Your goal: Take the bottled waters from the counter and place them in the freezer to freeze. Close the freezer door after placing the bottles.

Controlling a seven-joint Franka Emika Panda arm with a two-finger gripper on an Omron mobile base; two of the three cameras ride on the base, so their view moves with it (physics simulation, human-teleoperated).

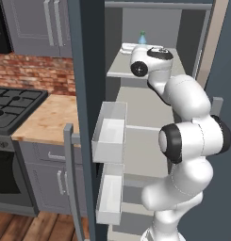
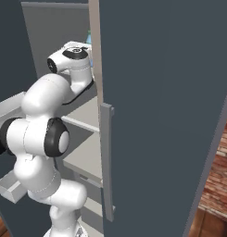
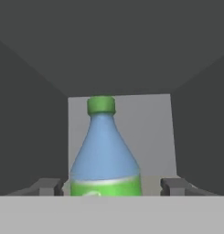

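Blue-tinted bottle (image 3: 104,151) standing upright on the top shelf (image 1: 118,66) of the freezer (image 1: 136,122), long axis vertical, green cap up, green label band low on the body; sits dead centre between the two dark fingertips (image 3: 48,186) of the tool (image 3: 111,187), straight ahead along the hand's line; jaws apart with a visible gap either side of the bottle, not pinching it; probably just let go, so next move likely a straight pull-back out of the shelf without clipping the bottle. From the left base view, just the cap and shoulders poking up behind the wrist, far back on the shelf. Smooth glossy plastic, cone-ish shoulders, round body, so tippy if nudged. Shelf flat pale grey, inner walls dark matte. Freezer door (image 1: 81,117) swung open on the left, white bins (image 1: 110,132) on its inside. Tan wood-grain surface (image 1: 48,120) further left beside the black stove (image 1: 15,106).
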